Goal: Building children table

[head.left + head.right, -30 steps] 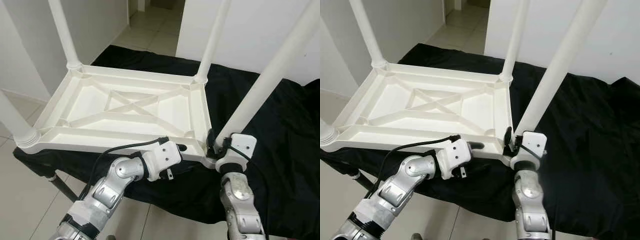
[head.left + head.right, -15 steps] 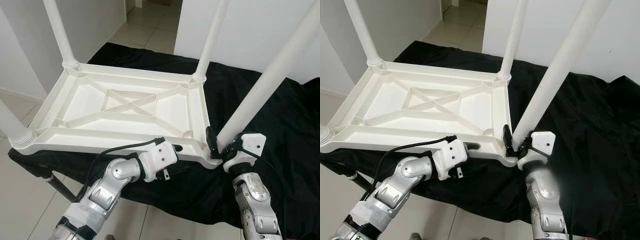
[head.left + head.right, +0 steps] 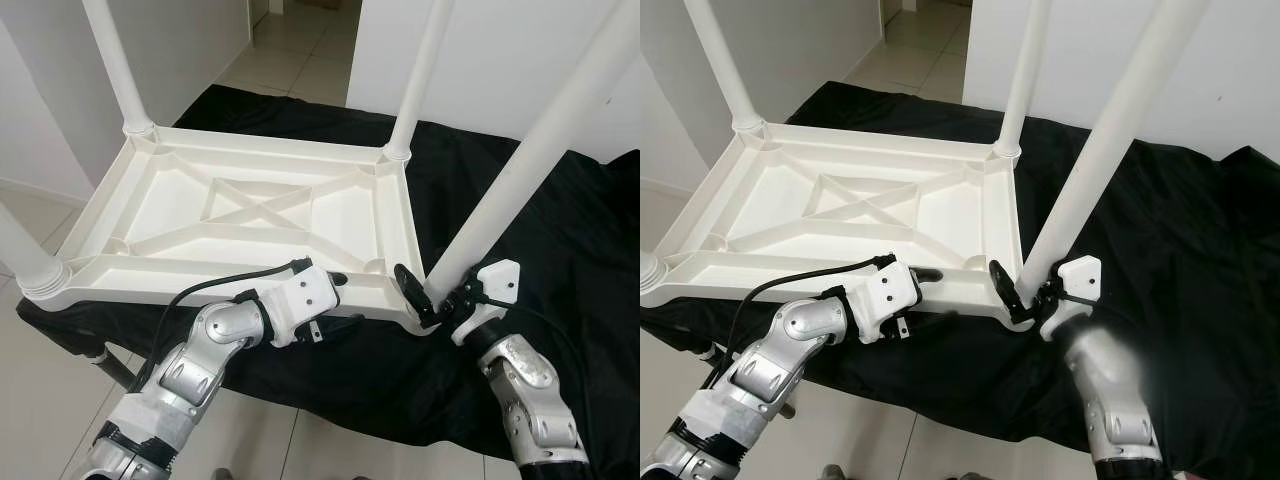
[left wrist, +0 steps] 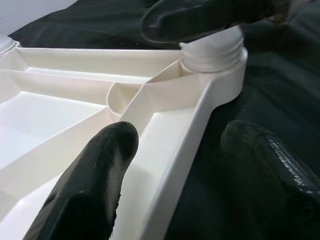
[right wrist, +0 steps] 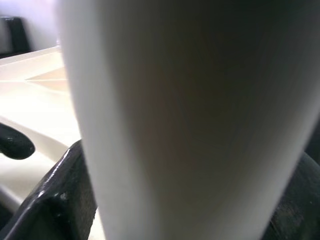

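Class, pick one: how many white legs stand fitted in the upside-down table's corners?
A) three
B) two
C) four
C: the upturned table top has a leg rising from each corner, and the right pincer grips the near right leg.

The upturned white plastic table top (image 3: 250, 215) lies on the black cloth (image 3: 560, 250); the left gripper (image 3: 335, 282) is at its near rim, the right gripper (image 3: 425, 300) at the near right white plastic leg (image 3: 520, 170)

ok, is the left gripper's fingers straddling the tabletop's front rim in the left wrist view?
Yes. One of the left gripper's fingers sits inside the tabletop rim, the other outside over the black cloth.
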{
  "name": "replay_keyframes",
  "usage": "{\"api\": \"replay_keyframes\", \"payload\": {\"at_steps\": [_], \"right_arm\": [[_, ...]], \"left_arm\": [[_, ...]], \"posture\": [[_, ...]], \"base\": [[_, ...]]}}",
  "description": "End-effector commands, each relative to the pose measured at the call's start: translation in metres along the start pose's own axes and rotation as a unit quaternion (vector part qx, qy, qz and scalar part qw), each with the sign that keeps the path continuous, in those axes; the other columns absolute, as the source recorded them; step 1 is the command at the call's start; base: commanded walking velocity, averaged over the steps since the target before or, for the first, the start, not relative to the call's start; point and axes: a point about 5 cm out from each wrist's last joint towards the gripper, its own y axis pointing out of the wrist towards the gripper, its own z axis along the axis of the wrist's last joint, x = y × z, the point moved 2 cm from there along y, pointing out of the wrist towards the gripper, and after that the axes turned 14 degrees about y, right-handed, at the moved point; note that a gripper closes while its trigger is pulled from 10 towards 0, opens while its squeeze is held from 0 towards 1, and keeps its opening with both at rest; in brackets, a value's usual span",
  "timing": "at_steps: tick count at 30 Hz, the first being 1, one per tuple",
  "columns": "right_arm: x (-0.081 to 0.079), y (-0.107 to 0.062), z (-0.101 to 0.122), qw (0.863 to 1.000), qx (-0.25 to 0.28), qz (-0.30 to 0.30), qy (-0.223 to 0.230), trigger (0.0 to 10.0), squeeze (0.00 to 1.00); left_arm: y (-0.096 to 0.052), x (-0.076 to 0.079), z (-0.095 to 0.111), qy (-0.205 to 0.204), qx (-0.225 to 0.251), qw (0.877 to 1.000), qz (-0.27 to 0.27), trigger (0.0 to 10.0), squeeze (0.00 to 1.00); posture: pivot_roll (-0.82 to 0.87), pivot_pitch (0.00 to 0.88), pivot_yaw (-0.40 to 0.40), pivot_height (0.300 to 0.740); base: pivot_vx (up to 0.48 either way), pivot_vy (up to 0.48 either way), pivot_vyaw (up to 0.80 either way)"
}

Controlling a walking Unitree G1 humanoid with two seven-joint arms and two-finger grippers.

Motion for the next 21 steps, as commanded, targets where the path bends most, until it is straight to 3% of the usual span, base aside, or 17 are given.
{"api": "replay_keyframes", "payload": {"at_steps": [1,12,13,16,17,21], "right_arm": [[0.002,0.001,0.001,1.0,-0.011,0.022,0.003,10.0,0.0],[0.007,0.006,0.001,0.995,-0.047,0.088,-0.012,10.0,0.0],[0.008,0.006,0.001,0.994,-0.053,0.097,-0.014,9.1,0.0],[0.009,0.006,0.0,0.992,-0.06,0.106,-0.015,9.1,0.0],[0.012,0.005,-0.002,0.992,-0.067,0.107,-0.017,0.0,0.0],[0.018,0.004,-0.006,0.991,-0.08,0.102,-0.019,0.0,0.0]], "left_arm": [[0.0,0.012,0.006,-0.011,0.018,0.999,-0.05,10.0,0.0],[0.002,0.028,0.017,-0.031,0.035,0.997,-0.062,10.0,0.0],[0.002,0.029,0.018,-0.033,0.035,0.997,-0.062,10.0,0.0],[0.002,0.029,0.019,-0.035,0.035,0.997,-0.063,10.0,0.0],[0.001,0.028,0.018,-0.037,0.032,0.997,-0.06,10.0,0.0],[0.001,0.023,0.015,-0.043,0.022,0.998,-0.043,10.0,0.0]], "posture": [[0.0,0.096,-0.037,0.74],[0.01,0.095,-0.049,0.74],[0.01,0.092,-0.055,0.74],[0.01,0.092,-0.055,0.74],[0.02,0.088,-0.064,0.74],[0.02,0.085,-0.069,0.74]], "base": [[0.0,0.0,0.0],[0.0,0.0,0.0],[0.0,0.0,0.0],[0.0,0.0,0.0],[0.0,0.0,0.0],[0.0,0.0,0.0]]}}
